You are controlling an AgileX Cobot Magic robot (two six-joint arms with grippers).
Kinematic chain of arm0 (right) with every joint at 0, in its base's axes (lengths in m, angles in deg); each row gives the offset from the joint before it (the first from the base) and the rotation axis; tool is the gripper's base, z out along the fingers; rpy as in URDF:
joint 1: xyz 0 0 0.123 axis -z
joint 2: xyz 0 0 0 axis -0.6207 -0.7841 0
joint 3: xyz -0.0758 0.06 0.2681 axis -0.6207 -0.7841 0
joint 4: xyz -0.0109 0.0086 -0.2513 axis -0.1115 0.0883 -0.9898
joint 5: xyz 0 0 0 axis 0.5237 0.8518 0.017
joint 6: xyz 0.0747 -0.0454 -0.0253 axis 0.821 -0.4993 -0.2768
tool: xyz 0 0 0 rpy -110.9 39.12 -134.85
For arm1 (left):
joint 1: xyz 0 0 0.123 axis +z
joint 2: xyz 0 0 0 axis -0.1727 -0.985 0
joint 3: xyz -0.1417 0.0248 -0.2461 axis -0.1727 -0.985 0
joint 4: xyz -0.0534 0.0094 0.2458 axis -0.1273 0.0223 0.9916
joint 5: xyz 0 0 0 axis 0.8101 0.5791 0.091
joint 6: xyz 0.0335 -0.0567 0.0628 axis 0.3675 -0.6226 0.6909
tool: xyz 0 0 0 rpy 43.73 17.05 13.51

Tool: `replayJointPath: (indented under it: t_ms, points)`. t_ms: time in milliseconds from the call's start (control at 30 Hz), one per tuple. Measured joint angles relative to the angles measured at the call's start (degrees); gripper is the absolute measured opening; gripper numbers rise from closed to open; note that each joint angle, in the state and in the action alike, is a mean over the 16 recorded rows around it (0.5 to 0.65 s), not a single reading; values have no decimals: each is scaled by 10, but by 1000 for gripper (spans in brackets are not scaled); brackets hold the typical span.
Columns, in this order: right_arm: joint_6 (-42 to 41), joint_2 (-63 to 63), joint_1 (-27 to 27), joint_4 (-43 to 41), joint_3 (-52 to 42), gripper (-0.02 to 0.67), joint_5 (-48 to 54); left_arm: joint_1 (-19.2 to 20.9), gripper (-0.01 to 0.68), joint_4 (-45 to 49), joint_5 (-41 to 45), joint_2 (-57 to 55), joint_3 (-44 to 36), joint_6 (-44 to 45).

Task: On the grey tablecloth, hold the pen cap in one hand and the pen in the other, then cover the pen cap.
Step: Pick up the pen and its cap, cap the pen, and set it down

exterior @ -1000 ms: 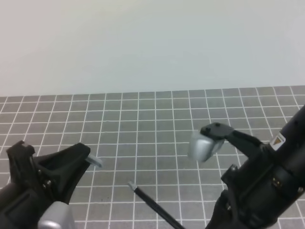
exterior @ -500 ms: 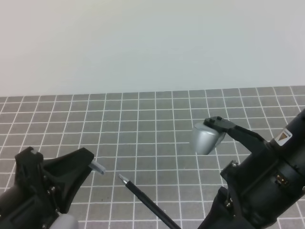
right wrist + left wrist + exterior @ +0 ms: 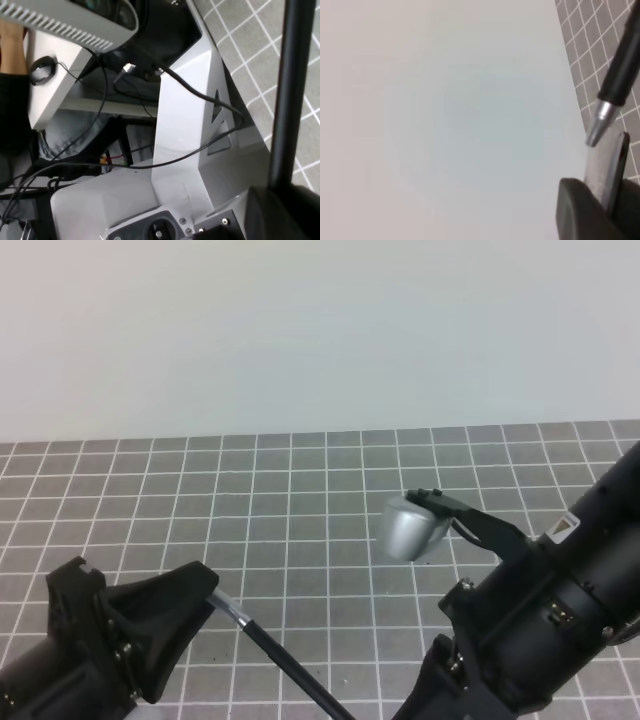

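Since a second ago, the pen point(image 3: 285, 665) has slid toward ten o'clock; its silver tip now touches my left claw point(image 3: 205, 585), which is pinched together. My right claw point(image 3: 280, 200) clamps the pen's shaft above the grey tablecloth point(image 3: 300, 500).

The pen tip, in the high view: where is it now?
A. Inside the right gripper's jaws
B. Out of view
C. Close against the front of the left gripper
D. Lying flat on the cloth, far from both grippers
C: the silvery tip of the pen sits right at the front of the left gripper, while its black shaft runs down toward the bottom edge, raised over the cloth.
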Motion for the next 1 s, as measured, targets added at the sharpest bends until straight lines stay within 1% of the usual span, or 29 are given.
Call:
replayJointPath:
  t_ms: [200,633,733,1000]
  points:
    - [4,-3,0,-9,1,10,15,-4,0,-9,0,0,0,-3]
    - [13,2,-1,-35,1,10,11,-4,0,-22,9,1,0,-2]
    - [13,2,-5,-36,0,-4,0,-4,0,-21,13,1,0,-2]
    - [13,2,-25,-38,0,-4,0,-4,0,-26,20,1,0,-2]
